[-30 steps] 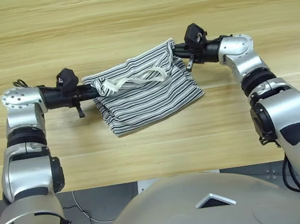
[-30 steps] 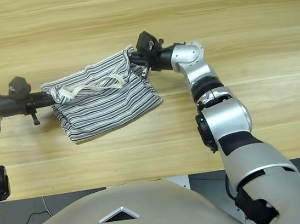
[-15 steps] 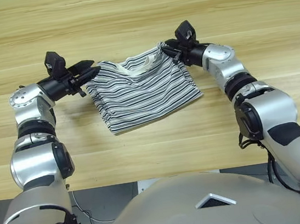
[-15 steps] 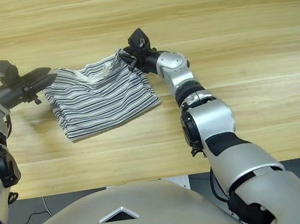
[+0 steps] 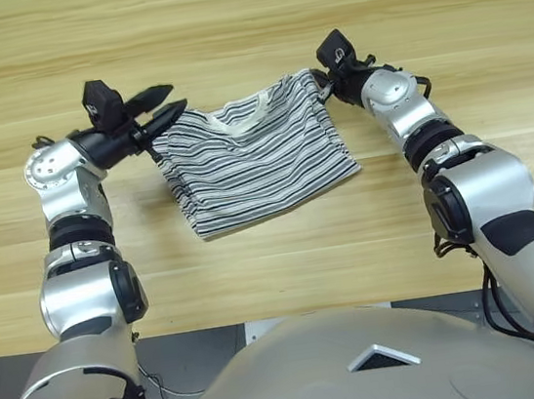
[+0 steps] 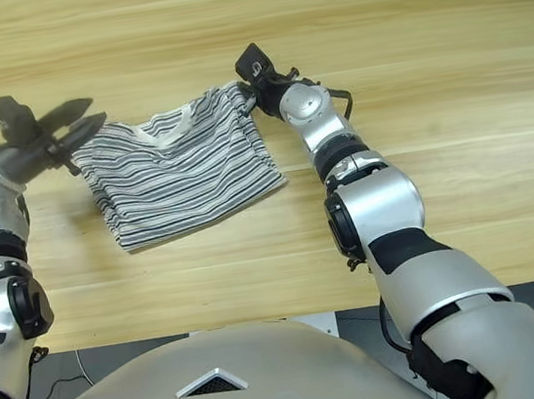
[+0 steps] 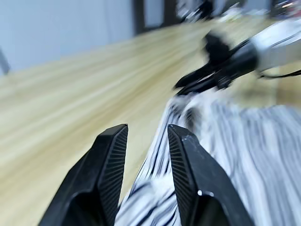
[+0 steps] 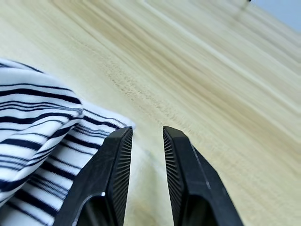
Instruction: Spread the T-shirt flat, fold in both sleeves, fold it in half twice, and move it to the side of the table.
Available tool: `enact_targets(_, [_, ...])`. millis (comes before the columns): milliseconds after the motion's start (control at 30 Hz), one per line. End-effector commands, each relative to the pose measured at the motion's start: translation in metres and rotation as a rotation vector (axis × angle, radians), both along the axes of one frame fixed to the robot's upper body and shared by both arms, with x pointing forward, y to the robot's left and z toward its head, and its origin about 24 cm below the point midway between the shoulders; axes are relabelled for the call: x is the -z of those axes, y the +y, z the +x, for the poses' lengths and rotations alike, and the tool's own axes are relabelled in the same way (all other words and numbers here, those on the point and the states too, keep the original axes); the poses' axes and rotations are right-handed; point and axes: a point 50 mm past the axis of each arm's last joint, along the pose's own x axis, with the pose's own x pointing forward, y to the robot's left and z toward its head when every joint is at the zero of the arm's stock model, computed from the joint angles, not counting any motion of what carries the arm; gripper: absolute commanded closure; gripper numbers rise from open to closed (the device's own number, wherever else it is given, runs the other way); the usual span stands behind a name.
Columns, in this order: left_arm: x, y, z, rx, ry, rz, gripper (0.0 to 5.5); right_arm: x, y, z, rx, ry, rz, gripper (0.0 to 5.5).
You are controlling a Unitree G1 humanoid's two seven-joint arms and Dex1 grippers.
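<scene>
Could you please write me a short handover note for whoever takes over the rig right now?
Left pincer: open, empty, at the T-shirt's far left corner.
Right pincer: open, empty, at its far right corner.
T-shirt: a compact folded stack, collar on top at the far edge, lying mid-table in front of the robot.
Done: folding looks finished, though the folds cannot be counted.
Left: grip the stack and move it to the side of the table.

Both eye views look steeply down from the head onto the surface [image 5: 418, 2] (nearly identical framing, slightly offset). Wrist views skim low, close along left pincer [image 7: 146, 129] and right pincer [image 8: 147, 129].
</scene>
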Motion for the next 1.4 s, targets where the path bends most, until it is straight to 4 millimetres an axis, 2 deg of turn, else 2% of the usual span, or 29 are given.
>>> enact_targets(33, [-0.040,-0.016,-0.041,0.284,-0.176,-0.147,3.93,-0.034,-0.010,0.010,-0.048,-0.211,0.107,4.32])
enact_targets(100, [-0.034,-0.025,-0.046,0.303,-0.143,-0.084,3.93,-0.032,-0.013,0.004,-0.124,-0.219,0.112,4.32])
enact_targets(200, [0.004,-0.032,-0.042,0.255,-0.016,0.094,3.93,-0.016,-0.018,-0.007,-0.223,-0.155,0.048,4.32])
enact_targets(267, [0.025,-0.030,-0.037,0.188,0.034,0.246,3.93,-0.007,-0.018,-0.012,-0.263,-0.119,0.010,4.32])
enact_targets(400, [0.054,-0.022,-0.034,0.131,0.126,0.432,3.93,0.000,-0.013,-0.018,-0.314,-0.082,-0.008,4.32])
enact_targets(500, [0.073,-0.017,-0.033,0.092,0.173,0.572,3.93,0.007,-0.006,-0.024,-0.350,-0.057,-0.024,4.32])
enact_targets(567, [0.079,-0.017,-0.034,0.092,0.179,0.600,3.93,0.010,0.000,-0.026,-0.369,-0.052,-0.021,4.32])
enact_targets(833, [0.091,-0.019,-0.037,0.101,0.190,0.645,3.93,0.007,0.016,-0.026,-0.418,-0.062,-0.033,4.32])
enact_targets(900, [0.092,-0.021,-0.038,0.108,0.185,0.643,3.93,0.012,0.015,-0.027,-0.427,-0.041,-0.103,4.32])
enact_targets(967, [0.095,-0.021,-0.040,0.117,0.185,0.651,3.93,0.021,0.006,-0.027,-0.429,-0.042,-0.289,4.32])
enact_targets(1033, [0.096,-0.019,-0.043,0.129,0.188,0.669,3.93,0.027,-0.010,-0.025,-0.428,-0.059,-0.483,4.32])
enact_targets(1133, [0.100,-0.015,-0.048,0.161,0.189,0.753,3.93,0.028,-0.028,-0.025,-0.454,-0.053,-0.587,4.32])
enact_targets(1200, [0.098,-0.010,-0.052,0.219,0.166,0.831,3.93,0.028,-0.037,-0.027,-0.506,-0.043,-0.615,4.32])
enact_targets(1300, [0.085,-0.009,-0.046,0.276,0.083,0.908,3.93,0.027,-0.044,-0.036,-0.625,-0.003,-0.593,4.32])
enact_targets(1400, [0.065,-0.022,-0.031,0.333,-0.066,0.993,3.93,0.024,-0.034,-0.058,-0.837,0.059,-0.450,4.32])
